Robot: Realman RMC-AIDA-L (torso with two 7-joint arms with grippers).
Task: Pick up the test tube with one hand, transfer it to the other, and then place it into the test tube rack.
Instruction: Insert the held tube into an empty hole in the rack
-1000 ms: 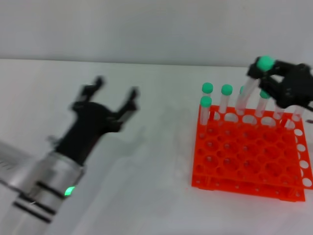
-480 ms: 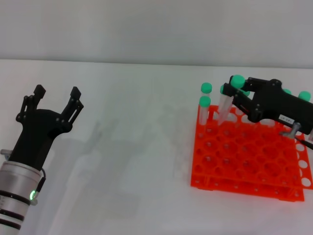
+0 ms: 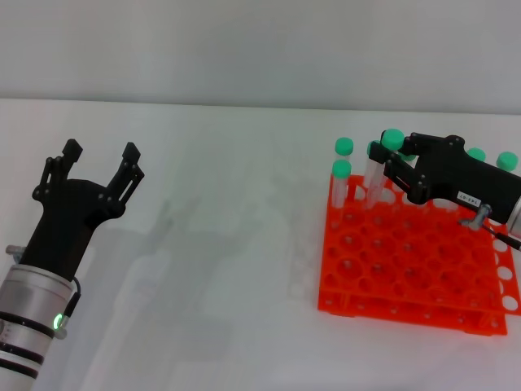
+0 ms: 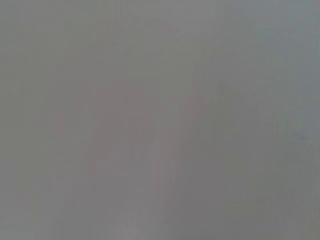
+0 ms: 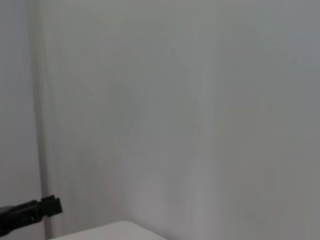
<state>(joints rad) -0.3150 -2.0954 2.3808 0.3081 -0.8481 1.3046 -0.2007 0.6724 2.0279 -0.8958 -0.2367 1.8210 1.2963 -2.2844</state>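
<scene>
My right gripper [image 3: 392,165] is shut on the test tube [image 3: 383,167], which has a green cap [image 3: 394,138]. It holds the tube slightly tilted over the back left part of the orange test tube rack [image 3: 411,269]. The tube's lower end reaches the back row of holes; I cannot tell whether it is inside one. My left gripper [image 3: 102,156] is open and empty above the table at the far left, well away from the rack. The left wrist view shows only blank grey.
Several other green-capped tubes stand in the rack's back rows, among them two at its left corner [image 3: 343,171] and two behind my right gripper [image 3: 506,160]. The right wrist view shows a pale wall and a black part [image 5: 30,212] at its edge.
My left arm has drawn back to the far left, still open. My right gripper has carried the tube left and down, from above the rack's back right to its back left.
</scene>
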